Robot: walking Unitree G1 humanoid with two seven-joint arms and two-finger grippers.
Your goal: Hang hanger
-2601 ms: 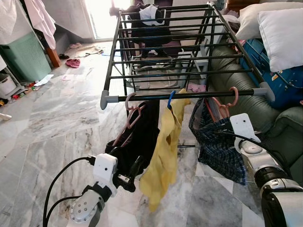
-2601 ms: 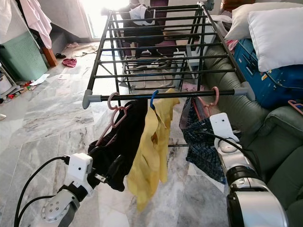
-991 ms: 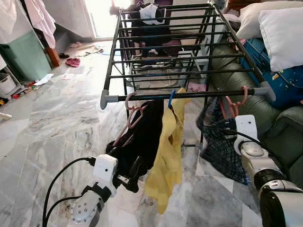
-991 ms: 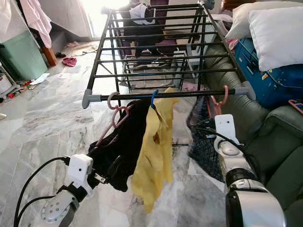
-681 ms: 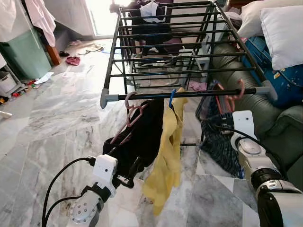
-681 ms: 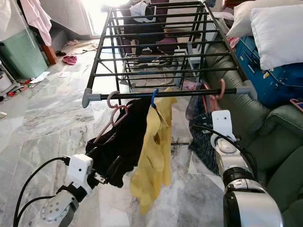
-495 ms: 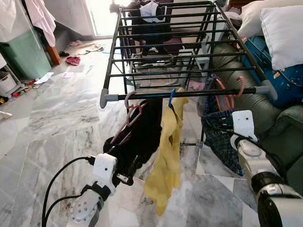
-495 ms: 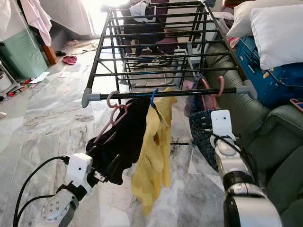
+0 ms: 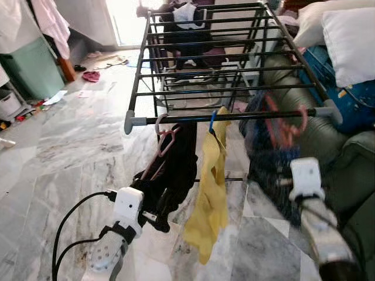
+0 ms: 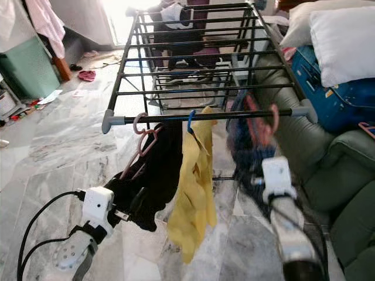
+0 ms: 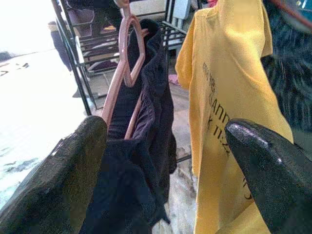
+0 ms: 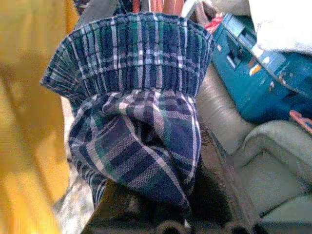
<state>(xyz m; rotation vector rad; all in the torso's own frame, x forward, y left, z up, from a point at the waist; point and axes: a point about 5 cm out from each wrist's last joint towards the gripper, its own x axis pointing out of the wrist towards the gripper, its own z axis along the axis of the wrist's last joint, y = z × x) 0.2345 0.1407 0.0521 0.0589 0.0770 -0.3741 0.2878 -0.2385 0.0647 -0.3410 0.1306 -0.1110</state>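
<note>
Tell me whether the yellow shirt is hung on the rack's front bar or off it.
Hung. The yellow shirt dangles from a blue hanger hook looped over the front bar.

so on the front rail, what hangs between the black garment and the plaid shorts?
The yellow shirt on a blue hanger, hanging between the black garment and the blurred plaid shorts on the front rail. Clearest in the eye views.

left arm [image 9: 108,257]: silver, round perforated joint, white boxy wrist block, black cables
right arm [image 10: 290,225]: silver, white wrist block, blurred
left claw [image 11: 165,161]: two glossy black fingers
</note>
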